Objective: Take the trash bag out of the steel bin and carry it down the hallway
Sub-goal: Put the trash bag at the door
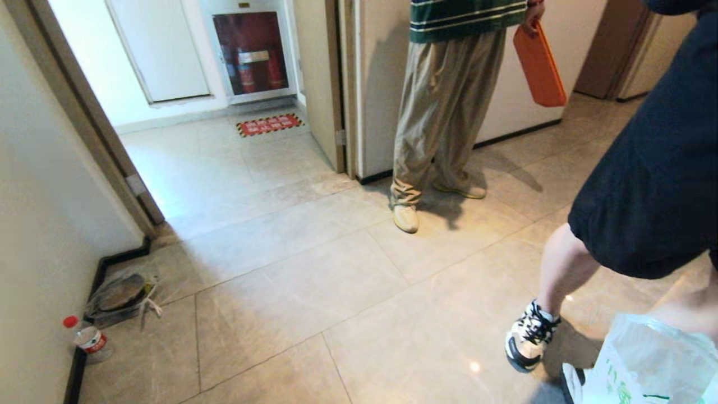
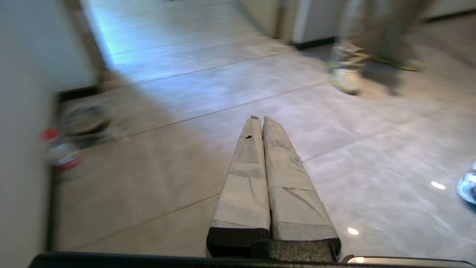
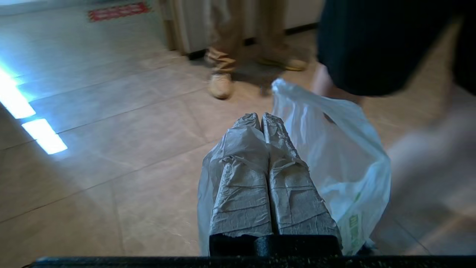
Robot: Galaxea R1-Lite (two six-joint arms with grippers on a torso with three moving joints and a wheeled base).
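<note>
Carrying stage: bin part looks done, no steel bin in any view, so what's left is the haul down the hallway (image 1: 269, 269).
Hallway: glossy tiles running to a glass cabinet (image 1: 251, 53) of red extinguishers with a red floor sign (image 1: 270, 124) in front.
People: one in khaki trousers (image 1: 443, 112) ahead holding an orange case (image 1: 539, 66), another in dark shorts (image 1: 650, 168) right beside the bag.
Trash bag (image 3: 334, 160): thin see-through white plastic with green print, soft, crinkly, probably light and slippery; bunched plastic near the top seems the sane place to hold.
Right claw (image 3: 261, 118): clenched with bag film draped over and around it, so grasping the bag.
Left claw (image 2: 259, 120): pressed together, holding nothing, hanging over bare floor.
View differences: only the right wrist view shows the grip; the head view catches just a corner of the bag at lower right, plus a bottle (image 1: 87, 336) by the wall.
</note>
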